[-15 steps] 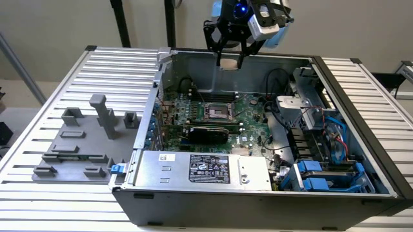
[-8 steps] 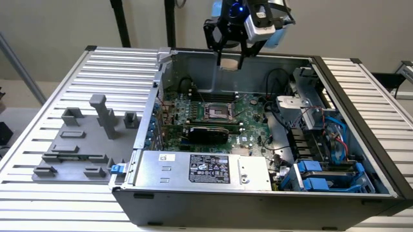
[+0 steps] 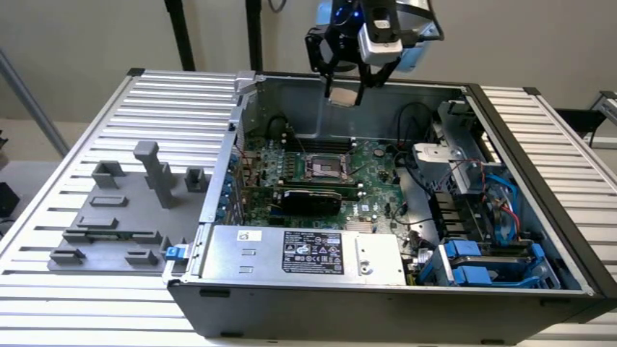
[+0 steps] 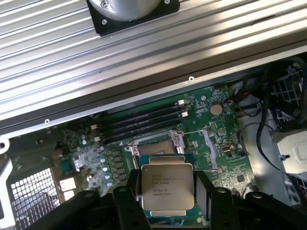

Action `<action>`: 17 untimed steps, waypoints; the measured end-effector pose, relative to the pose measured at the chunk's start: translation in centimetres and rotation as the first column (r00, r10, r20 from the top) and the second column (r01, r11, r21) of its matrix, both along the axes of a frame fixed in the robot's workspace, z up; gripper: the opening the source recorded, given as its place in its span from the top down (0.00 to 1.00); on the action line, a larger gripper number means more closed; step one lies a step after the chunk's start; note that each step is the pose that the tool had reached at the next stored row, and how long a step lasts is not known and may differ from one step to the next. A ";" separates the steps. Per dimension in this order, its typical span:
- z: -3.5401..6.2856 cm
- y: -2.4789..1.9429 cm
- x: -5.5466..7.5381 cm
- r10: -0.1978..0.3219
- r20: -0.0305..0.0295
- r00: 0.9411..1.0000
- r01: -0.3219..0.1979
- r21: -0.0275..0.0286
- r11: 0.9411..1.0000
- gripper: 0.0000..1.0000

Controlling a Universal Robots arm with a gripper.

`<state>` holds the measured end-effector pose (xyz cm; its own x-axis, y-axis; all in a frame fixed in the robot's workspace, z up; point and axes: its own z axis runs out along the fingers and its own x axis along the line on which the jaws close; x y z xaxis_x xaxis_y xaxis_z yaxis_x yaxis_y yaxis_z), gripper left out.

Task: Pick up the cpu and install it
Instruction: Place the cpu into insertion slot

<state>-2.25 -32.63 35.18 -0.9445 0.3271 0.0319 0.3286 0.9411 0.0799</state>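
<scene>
The pincer (image 3: pixel 344 88) hangs over the rear of the open case (image 3: pixel 386 298), clamped on the cpu (image 3: pixel 343 96). In the wrist view the pincer (image 4: pixel 168 203) has its two dark fingers (image 4: pixel 130 203) pressed on opposite edges of the cpu (image 4: pixel 168 187). The silver lid, with printed lettering and a thin green rim, faces the camera. The cpu is up in the air and touches nothing but the fingers.

Below the pincer the green board (image 3: pixel 371 163) lies on the floor of the case. The socket (image 4: pixel 158 143), dark inside a metal frame, shows just past the cpu's edge from the wrist camera. In the exterior view the socket (image 3: pixel 323 168) is well below the pincer and apart from the cpu.

Just beside the socket, black memory slots (image 4: pixel 139 122) run side by side, and a coin cell (image 4: pixel 217 109) sits further along the board.

At the end of the case farthest from the pincer sits a grey power unit (image 3: pixel 299 253) with a black label, with blue drive bays (image 3: pixel 482 264) next to it.

Well away from the pincer, outside the case on the exterior view's left, a grey fixture (image 3: pixel 115 224) rests on the ribbed table (image 3: pixel 58 303)
</scene>
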 end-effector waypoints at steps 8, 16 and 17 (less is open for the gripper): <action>-0.42 0.00 0.0 -0.145 0.000 0.989 0.145 0.000 0.989 0.45; -1.07 0.00 0.0 -0.287 0.000 0.958 0.287 0.000 0.958 0.45; -1.17 0.00 0.0 -0.304 0.000 0.953 0.304 0.000 0.953 0.45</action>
<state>-2.25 -32.63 34.01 -0.8003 0.5988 0.0319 0.5992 0.7966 0.0800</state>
